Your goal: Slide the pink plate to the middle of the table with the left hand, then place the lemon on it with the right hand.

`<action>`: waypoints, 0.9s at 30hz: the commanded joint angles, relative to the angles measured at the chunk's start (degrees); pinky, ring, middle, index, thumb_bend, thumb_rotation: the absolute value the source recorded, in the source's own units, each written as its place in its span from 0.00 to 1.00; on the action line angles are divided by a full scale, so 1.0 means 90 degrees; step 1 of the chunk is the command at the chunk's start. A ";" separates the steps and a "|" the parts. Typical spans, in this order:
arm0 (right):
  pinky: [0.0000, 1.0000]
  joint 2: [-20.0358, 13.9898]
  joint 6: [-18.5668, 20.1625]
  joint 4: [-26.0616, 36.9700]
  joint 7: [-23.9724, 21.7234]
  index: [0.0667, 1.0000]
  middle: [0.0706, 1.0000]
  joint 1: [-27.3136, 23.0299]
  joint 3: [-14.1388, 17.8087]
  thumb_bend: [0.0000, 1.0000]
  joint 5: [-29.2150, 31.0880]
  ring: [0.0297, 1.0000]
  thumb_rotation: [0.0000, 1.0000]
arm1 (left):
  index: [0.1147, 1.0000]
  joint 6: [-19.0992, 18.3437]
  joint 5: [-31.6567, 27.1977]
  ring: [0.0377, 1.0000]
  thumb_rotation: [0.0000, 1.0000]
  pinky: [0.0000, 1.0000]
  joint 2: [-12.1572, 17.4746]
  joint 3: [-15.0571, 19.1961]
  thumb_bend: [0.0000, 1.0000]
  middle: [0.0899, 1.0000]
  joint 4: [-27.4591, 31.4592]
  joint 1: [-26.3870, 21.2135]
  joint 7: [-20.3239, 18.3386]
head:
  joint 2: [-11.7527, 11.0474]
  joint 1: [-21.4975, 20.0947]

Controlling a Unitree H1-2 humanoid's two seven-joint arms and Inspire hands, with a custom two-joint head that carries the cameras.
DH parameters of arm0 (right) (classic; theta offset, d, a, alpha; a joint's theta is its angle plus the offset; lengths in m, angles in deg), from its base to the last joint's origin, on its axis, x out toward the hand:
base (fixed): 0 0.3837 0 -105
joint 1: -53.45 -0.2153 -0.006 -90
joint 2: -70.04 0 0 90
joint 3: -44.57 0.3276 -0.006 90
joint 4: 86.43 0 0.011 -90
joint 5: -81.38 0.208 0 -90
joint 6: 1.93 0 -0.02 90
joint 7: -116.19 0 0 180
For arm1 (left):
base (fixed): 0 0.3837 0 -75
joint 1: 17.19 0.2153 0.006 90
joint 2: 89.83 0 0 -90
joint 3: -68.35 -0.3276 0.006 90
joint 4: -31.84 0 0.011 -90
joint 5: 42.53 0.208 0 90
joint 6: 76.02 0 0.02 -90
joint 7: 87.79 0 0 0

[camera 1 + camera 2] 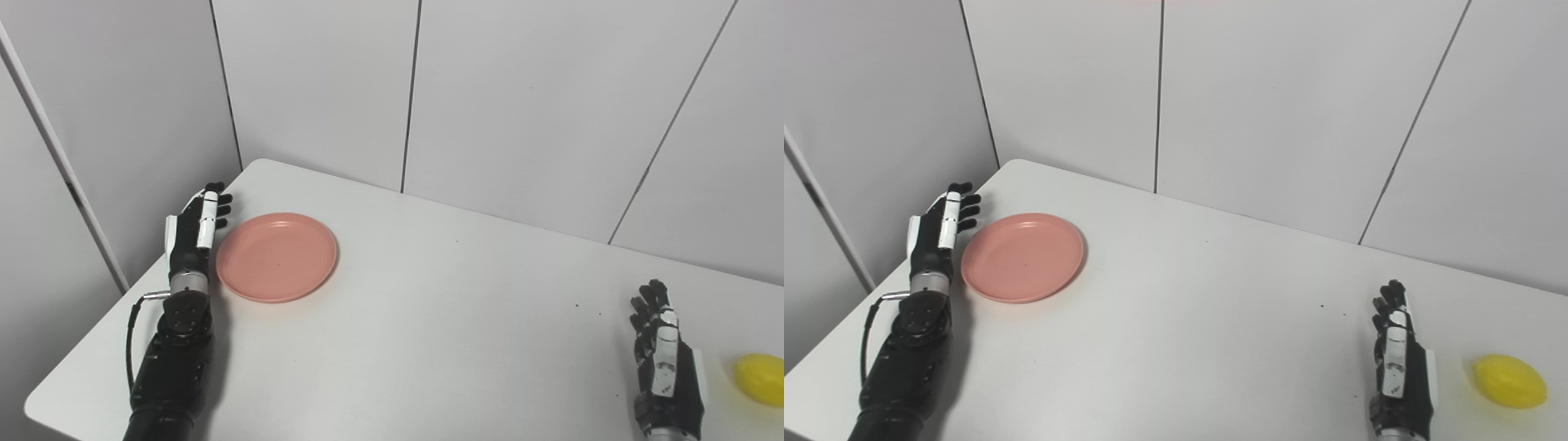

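Pink plate [277,256] sits at the far left of the table [429,318], well off centre, empty. It looks like light, stiff plastic with a shallow raised rim; on the smooth white top it should slide easily, so a sideways push on the left rim should suit better than any lift. Too quick a shove could send it skating past the middle.

Left hand [197,229] stands edge-on just beside the plate's left rim, fingers extended and close together, holding nothing; whether it touches the rim I cannot tell.

Lemon [1510,381] lies near the right edge, apart from the plate. Probably firm, rounded, prone to roll; best taken around its middle.

Right hand [1399,361] rests near-right, left of the lemon, fingers straight, empty.
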 commanded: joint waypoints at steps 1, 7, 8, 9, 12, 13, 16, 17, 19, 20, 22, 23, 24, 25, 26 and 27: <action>1.00 -0.0015 -0.0285 -0.0138 -0.0060 0.95 0.95 0.0099 0.0024 0.71 0.0012 0.96 1.00 | 0.72 0.0317 -0.0048 0.75 1.00 0.75 0.0152 0.0015 0.40 0.73 -0.0027 -0.0278 0.0066 | -0.0004 0.0001; 1.00 -0.0038 -0.0222 -0.0113 -0.0073 0.95 0.95 0.0095 0.0008 0.72 -0.0020 0.96 1.00 | 0.73 0.0391 -0.0183 0.76 1.00 0.74 0.0131 0.0022 0.40 0.74 -0.0463 -0.0373 -0.0013 | -0.0007 -0.0066; 1.00 -0.0041 -0.0223 -0.0118 -0.0082 0.95 0.95 0.0093 0.0015 0.71 -0.0003 0.96 1.00 | 0.73 0.0360 -0.0272 0.76 1.00 0.74 0.0138 0.0009 0.40 0.74 -0.0510 -0.0373 -0.0128 | 0.0002 -0.0065; 1.00 -0.0048 -0.0227 -0.0123 -0.0086 0.95 0.95 0.0091 0.0020 0.71 0.0002 0.96 1.00 | 0.73 0.0334 -0.0391 0.75 1.00 0.73 0.0140 -0.0002 0.42 0.74 -0.0526 -0.0365 -0.0253 | 0.0018 -0.0058; 1.00 -0.0053 -0.0248 -0.0135 -0.0079 0.96 0.95 0.0087 0.0038 0.70 0.0006 0.96 1.00 | 0.74 0.0377 -0.0727 0.75 1.00 0.77 0.0105 -0.0011 0.45 0.74 -0.0558 -0.0372 -0.0504 | 0.0016 -0.0047; 1.00 -0.0057 -0.0260 -0.0146 -0.0087 0.95 0.95 0.0084 0.0044 0.70 0.0017 0.95 1.00 | 0.74 0.0389 -0.0804 0.75 1.00 0.77 0.0085 -0.0018 0.44 0.73 -0.0556 -0.0379 -0.0555 | 0.0021 -0.0048; 1.00 -0.0068 -0.0274 -0.0183 -0.0098 0.95 0.95 0.0071 0.0054 0.71 0.0028 0.95 1.00 | 0.74 0.0364 -0.1064 0.76 1.00 0.78 0.0033 -0.0042 0.44 0.74 -0.0546 -0.0411 -0.0721 | 0.0025 -0.0040; 1.00 -0.0067 -0.0265 -0.0188 -0.0097 0.95 0.95 0.0067 0.0057 0.70 0.0029 0.95 1.00 | 0.75 0.0381 -0.1167 0.78 1.00 0.79 0.0018 -0.0046 0.43 0.76 -0.0556 -0.0424 -0.0803 | 0.0033 -0.0031; 1.00 -0.0061 -0.0242 -0.0187 -0.0092 0.95 0.95 0.0064 0.0066 0.70 0.0036 0.95 1.00 | 0.76 0.0419 -0.1379 0.78 1.00 0.79 -0.0016 -0.0056 0.42 0.76 -0.0540 -0.0437 -0.0960 | 0.0031 -0.0031; 1.00 -0.0057 -0.0230 -0.0184 -0.0088 0.95 0.95 0.0064 0.0070 0.70 0.0040 0.95 1.00 | 0.76 0.0436 -0.1470 0.79 1.00 0.79 -0.0033 -0.0059 0.41 0.77 -0.0524 -0.0439 -0.1028 | 0.0031 -0.0031; 1.00 -0.0073 -0.0249 -0.0213 -0.0101 0.95 0.95 0.0055 0.0065 0.70 0.0030 0.95 1.00 | 0.76 0.0417 -0.1674 0.80 1.00 0.79 -0.0070 -0.0069 0.41 0.78 -0.0512 -0.0461 -0.1189 | 0.0028 -0.0032; 1.00 -0.0074 -0.0252 -0.0218 -0.0102 0.95 0.95 0.0054 0.0063 0.70 0.0025 0.95 1.00 | 0.76 0.0421 -0.1748 0.80 1.00 0.79 -0.0061 -0.0082 0.41 0.78 -0.0572 -0.0481 -0.1278 | 0.0028 -0.0035; 1.00 -0.0074 -0.0259 -0.0212 -0.0103 0.95 0.95 0.0057 0.0056 0.70 0.0015 0.95 1.00 | 0.76 0.0408 -0.1790 0.80 1.00 0.79 -0.0063 -0.0106 0.41 0.78 -0.0589 -0.0493 -0.1341 | 0.0031 -0.0040; 1.00 -0.0072 -0.0261 -0.0206 -0.0102 0.95 0.95 0.0060 0.0052 0.70 0.0008 0.95 1.00 | 0.75 0.0402 -0.1813 0.79 1.00 0.79 -0.0062 -0.0126 0.41 0.77 -0.0599 -0.0499 -0.1378 | 0.0031 -0.0040; 1.00 -0.0061 -0.0251 -0.0185 -0.0091 0.95 0.95 0.0070 0.0055 0.70 0.0008 0.95 1.00 | 0.75 0.0369 -0.1830 0.79 1.00 0.79 -0.0072 -0.0148 0.40 0.77 -0.0603 -0.0513 -0.1411 | 0.0040 -0.0050; 1.00 -0.0054 -0.0243 -0.0172 -0.0083 0.95 0.95 0.0077 0.0057 0.70 0.0009 0.95 1.00 | 0.75 0.0343 -0.1839 0.79 1.00 0.78 -0.0081 -0.0163 0.41 0.77 -0.0598 -0.0521 -0.1424 | 0.0040 -0.0050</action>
